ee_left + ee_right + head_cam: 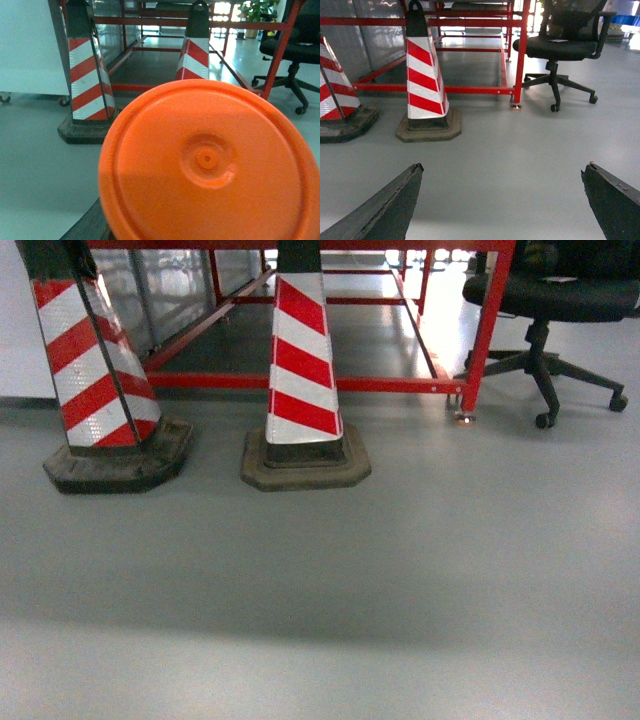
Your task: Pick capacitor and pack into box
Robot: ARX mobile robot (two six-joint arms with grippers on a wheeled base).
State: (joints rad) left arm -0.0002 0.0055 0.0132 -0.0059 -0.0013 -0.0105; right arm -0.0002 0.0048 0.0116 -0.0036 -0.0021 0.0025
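Head view: two red-and-white striped traffic cones on dark rubber bases stand on the grey floor (400, 570), one cone (303, 380) directly in front of the red steel frame (487, 330) and a second cone (95, 370) to the left of the first. One black office chair (560, 300) on castors stands just right of the frame's right-hand post. Neither arm shows in this view, and no pink tub shows in any of the three. Left wrist view: the orange end face of the capacitor (207, 160), a round disc with a raised rim ring and a small central dimple, fills the lower right of the picture, very close to the lens and in front of the frame; a sliver of one dark finger (87, 225) shows at its lower left edge. The left gripper's jaws are clamped on the disc. Both cones and the chair appear behind the disc. Right wrist view: the right gripper (502, 200) stands with its two dark fingertips (395, 200) wide apart, nothing between them, over bare floor short of the frame; the cones lie ahead left, the chair ahead right.
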